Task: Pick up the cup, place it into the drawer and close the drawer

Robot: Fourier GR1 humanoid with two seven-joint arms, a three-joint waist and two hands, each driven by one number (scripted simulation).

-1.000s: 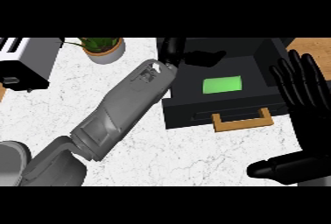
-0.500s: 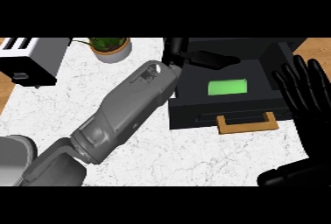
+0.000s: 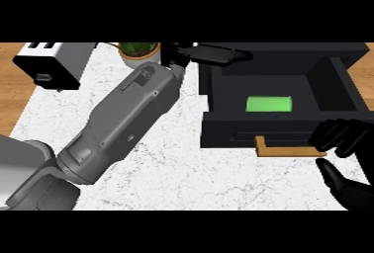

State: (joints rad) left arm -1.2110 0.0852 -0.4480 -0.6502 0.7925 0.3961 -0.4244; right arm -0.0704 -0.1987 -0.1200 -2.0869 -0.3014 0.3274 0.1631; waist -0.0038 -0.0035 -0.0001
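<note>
The green cup [image 3: 269, 104] lies inside the open drawer [image 3: 219, 133], on its floor. The left hand [image 3: 208, 53] reaches over the drawer's far-left corner, fingers extended and holding nothing; its palm is partly cut off by the top band. The right hand [image 3: 343, 141] sits just right of the wooden handle [image 3: 286, 150], fingers curled, and it cannot be told whether they touch it. A toaster [image 3: 55, 63] and plant [image 3: 139, 51] stand on the white marble counter [image 3: 182, 173], partly cropped.

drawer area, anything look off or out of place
Nothing is spilled or broken. The drawer stands open with the green cup tipped on its side inside; the left hand is at its far edge, the right hand by the handle.
</note>
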